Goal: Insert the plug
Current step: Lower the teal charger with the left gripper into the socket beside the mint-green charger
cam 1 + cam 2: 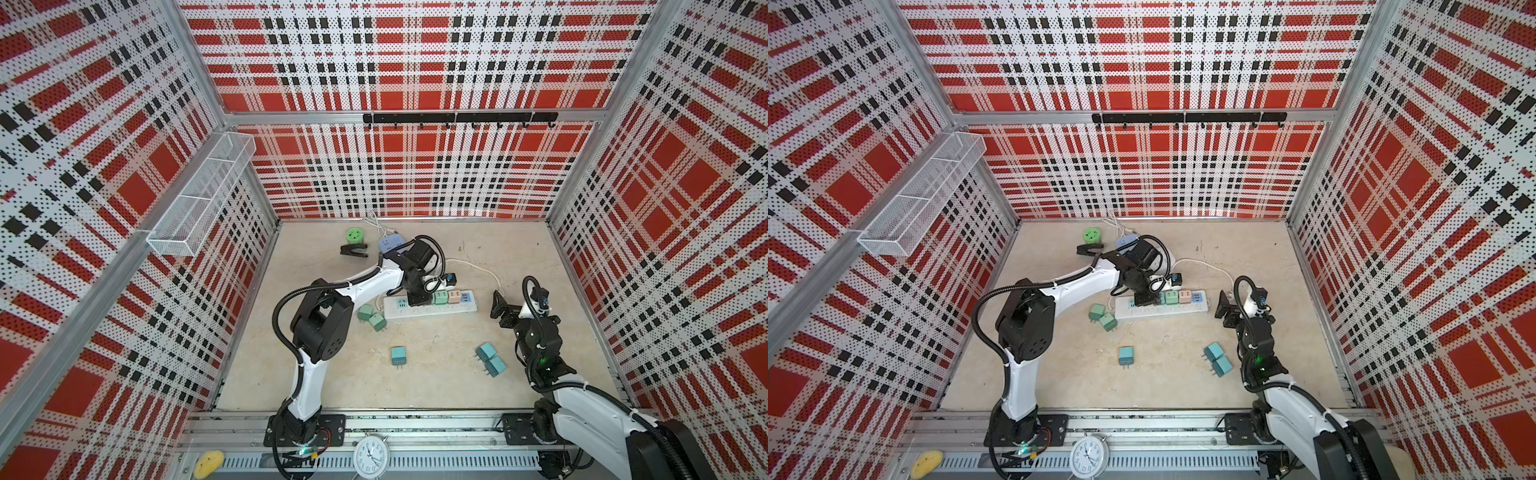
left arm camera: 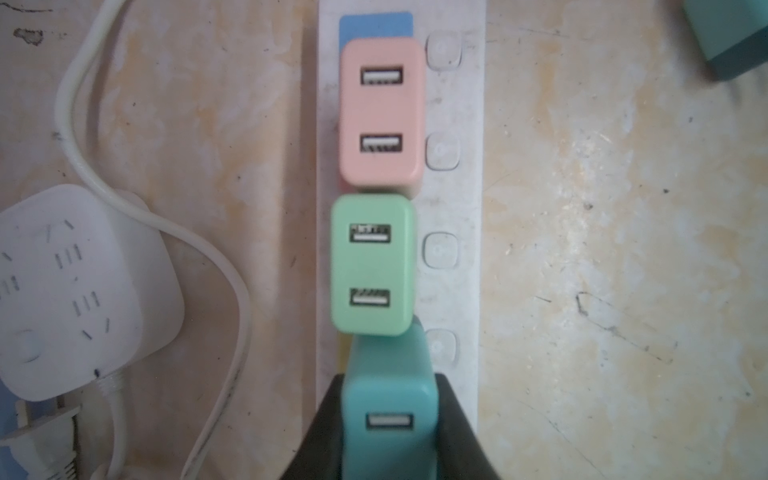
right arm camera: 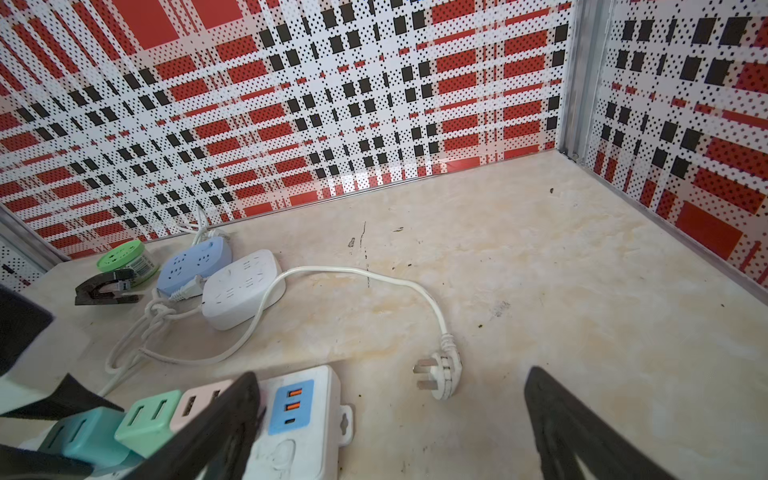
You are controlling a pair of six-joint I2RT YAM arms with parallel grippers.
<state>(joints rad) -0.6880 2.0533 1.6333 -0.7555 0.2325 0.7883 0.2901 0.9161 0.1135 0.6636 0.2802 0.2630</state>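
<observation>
A teal plug (image 2: pixel 388 419), a USB charger block, sits between the fingers of my left gripper (image 2: pixel 388 380), which is shut on it. It stands on the white power strip (image 2: pixel 457 199) right beside a green plug (image 2: pixel 372 266) and a pink plug (image 2: pixel 382 112); its prongs are hidden. In both top views my left gripper (image 1: pixel 417 297) (image 1: pixel 1144 297) points down onto the strip (image 1: pixel 457 308) (image 1: pixel 1183 308). My right gripper (image 3: pixel 395 415) (image 1: pixel 498 307) hangs open by the strip's right end, holding nothing.
Loose plugs lie on the floor: two green ones (image 1: pixel 372 316), a teal one (image 1: pixel 398 355), and two more teal (image 1: pixel 490 359). A white cube socket (image 3: pixel 243 286), a blue socket (image 3: pixel 195 262), a green round socket (image 3: pixel 126 255) and a corded white plug (image 3: pixel 442 374) lie behind the strip.
</observation>
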